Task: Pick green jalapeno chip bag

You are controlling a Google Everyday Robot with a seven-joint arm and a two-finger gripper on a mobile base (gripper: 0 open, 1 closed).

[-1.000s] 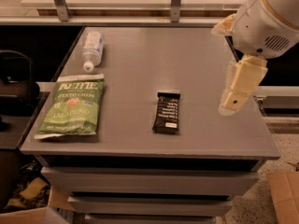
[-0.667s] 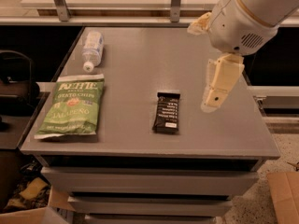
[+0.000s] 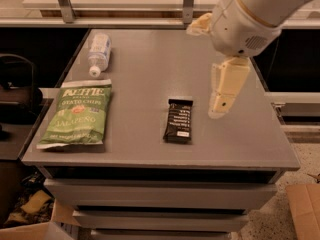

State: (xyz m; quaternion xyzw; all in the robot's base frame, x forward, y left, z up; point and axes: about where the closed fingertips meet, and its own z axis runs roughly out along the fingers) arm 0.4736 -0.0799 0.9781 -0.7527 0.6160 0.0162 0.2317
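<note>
**Arm swings left, bag untouched**

Moved left over the last second, the gripper (image 3: 221,101) now hangs above the table (image 3: 150,59), just right of the snack bar (image 3: 179,120). The green jalapeno chip bag (image 3: 75,115) lies flat at the front-left corner, its left and front edges close to the rim. There's plenty of open grey surface between it and the bar. Count: one bag, one dark bar, and one clear bottle (image 3: 99,51) on its side at back-left. The bag is label up, with white lettering. The gripper is open.
</note>
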